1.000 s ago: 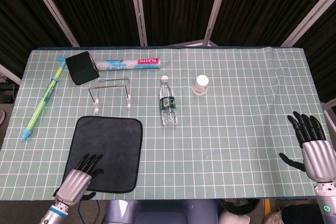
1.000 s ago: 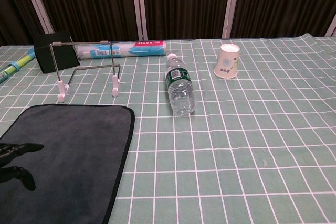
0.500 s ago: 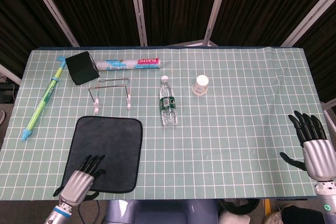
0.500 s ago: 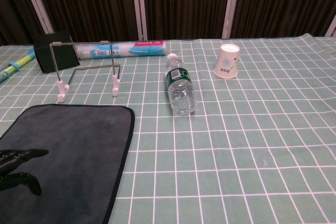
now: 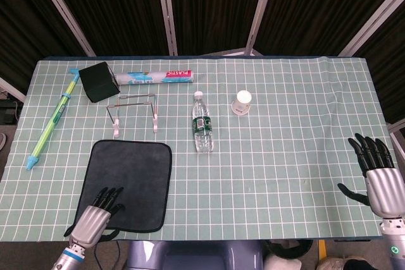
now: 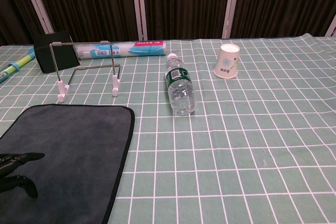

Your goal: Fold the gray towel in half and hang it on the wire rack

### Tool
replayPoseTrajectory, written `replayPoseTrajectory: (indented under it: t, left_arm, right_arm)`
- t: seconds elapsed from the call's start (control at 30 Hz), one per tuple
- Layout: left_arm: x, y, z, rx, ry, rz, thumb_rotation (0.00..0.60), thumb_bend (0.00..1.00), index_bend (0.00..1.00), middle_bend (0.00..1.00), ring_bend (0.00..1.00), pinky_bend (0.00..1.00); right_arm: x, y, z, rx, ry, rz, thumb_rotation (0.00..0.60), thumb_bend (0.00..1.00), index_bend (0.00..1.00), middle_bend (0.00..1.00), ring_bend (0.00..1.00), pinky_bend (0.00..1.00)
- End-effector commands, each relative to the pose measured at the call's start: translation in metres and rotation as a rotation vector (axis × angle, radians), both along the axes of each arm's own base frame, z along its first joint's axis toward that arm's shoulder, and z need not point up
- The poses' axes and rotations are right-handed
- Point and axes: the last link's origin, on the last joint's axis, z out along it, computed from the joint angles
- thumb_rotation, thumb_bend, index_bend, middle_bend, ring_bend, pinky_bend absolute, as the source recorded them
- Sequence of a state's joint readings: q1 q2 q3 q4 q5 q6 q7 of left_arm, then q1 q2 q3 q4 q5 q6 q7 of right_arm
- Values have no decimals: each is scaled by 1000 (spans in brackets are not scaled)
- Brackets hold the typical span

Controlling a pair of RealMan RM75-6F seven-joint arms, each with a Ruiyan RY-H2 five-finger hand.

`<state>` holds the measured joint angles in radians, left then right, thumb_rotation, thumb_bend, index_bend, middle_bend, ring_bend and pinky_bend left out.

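Far left: green-blue tube (image 5: 52, 123) lying diagonally near the table (image 5: 291, 156) edge, only its tip visible in chest view (image 6: 11, 67).

Left hand (image 5: 93, 215) at the near-left corner of the towel (image 5: 133, 181), fingers (image 6: 21, 157) spread over the cloth, nothing grasped. Can't tell if they touch the fabric or hang just above it.

Towel lies flat and unfolded on the near-left part of the table, also seen in chest view (image 6: 79, 150).

Just behind the towel: wire rack (image 5: 134, 110) standing upright on its pale feet, bare; chest view (image 6: 84, 69). Rack and towel apart.

Behind the rack: black box (image 5: 96, 81) and a plastic-wrap roll (image 5: 158, 78) lying on its side, both near the far edge.

Centre: water bottle (image 5: 202, 123) on its side, cap pointing away from the robot, chest view (image 6: 179, 85).

Right of it: paper cup (image 5: 242, 102), upside down in chest view (image 6: 227, 61).

Far right: right hand (image 5: 378, 175) above the near-right part of the table, fingers apart and extended, empty. Only head view shows it.
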<state>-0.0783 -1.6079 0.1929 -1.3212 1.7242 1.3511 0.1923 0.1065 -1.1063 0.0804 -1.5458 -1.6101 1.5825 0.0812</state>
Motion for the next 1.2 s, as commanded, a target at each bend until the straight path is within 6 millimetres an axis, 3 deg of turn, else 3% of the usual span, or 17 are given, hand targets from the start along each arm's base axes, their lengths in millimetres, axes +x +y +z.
replayPoseTrajectory:
  t: [0.03,0.2,0.53,0.83,1.0,1.2]
  left_arm:
    - [0,0,0,-1,-2,2,600,38,345,0,0,0]
    - [0,-1,0,-12,-4,0,600,210,344,0,0,0]
    - [1,0,1,-29,0,9,600,341,344,0,0,0]
    - [3,1,4,-29,-4,10,600,351,344,0,0,0]
    - [4,2,6,-28,-11,14,600,438,345,0,0,0]
    - [5,-1,7,-35,-5,12,600,442,348,0,0,0]
  right_arm:
    - [0,0,0,0,-1,-1,600,0,0,0,0,0]
    - [0,0,0,0,-1,-1,600,0,0,0,0,0]
    - [-1,0,1,2,-5,-5,600,0,0,0,0,0]
    - [-1,0,1,4,-6,-7,600,0,0,0,0,0]
    - [-1,0,1,4,-7,-9,600,0,0,0,0,0]
    - [-1,0,1,6,-7,-9,600,0,0,0,0,0]
